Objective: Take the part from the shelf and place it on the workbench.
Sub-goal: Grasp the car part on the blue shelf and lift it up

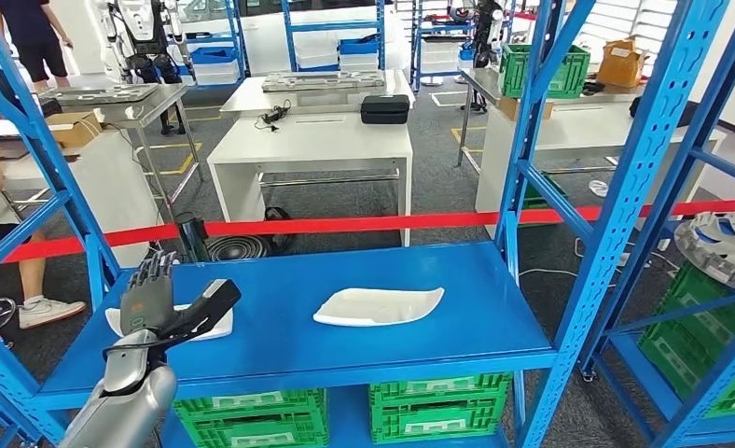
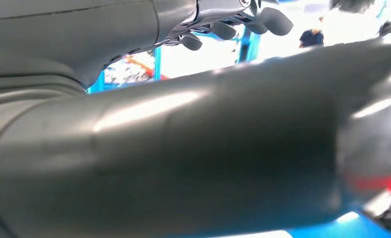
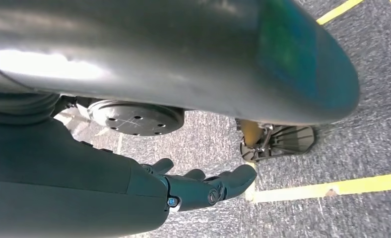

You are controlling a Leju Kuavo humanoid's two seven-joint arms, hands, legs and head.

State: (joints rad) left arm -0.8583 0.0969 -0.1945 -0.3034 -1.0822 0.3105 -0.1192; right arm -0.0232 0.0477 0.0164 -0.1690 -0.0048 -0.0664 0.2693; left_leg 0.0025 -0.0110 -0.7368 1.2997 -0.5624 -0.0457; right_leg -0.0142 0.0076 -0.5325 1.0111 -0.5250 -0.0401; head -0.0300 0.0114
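The flat white moulded plastic part [image 1: 380,305] lies on the blue metal shelf [image 1: 476,280], around the middle of the board, with a second white part [image 1: 216,325] at nine o'clock from it, partly covered by the left hand [image 1: 163,303]. That hand hovers over the second piece with dark fingers [image 1: 151,273] spread upward and the thumb jutting toward three o'clock, holding nothing; whether it touches the plastic is hard to tell. The right hand [image 3: 198,186] hangs low over grey carpet with yellow floor lines, fingers loosely extended and empty.

To do this well, the left hand probably needs to get its fingers under a thin edge, thumb on top, and lift level; the pieces look shallow and slick, so a slide to the shelf lip may help.

At twelve o'clock a red barrier tape [image 1: 345,225] runs across, and behind it stands a white worktop [image 1: 312,145] carrying a black case [image 1: 384,108]. The blue uprights [image 1: 616,215] at three o'clock and the frame at nine o'clock hem the arm in, so the withdrawal should come straight back. Green plastic crates [image 1: 438,406] sit on the tier below, at six o'clock. A seated person's leg and shoe [image 1: 42,306] show at nine o'clock, well apart from the hand.
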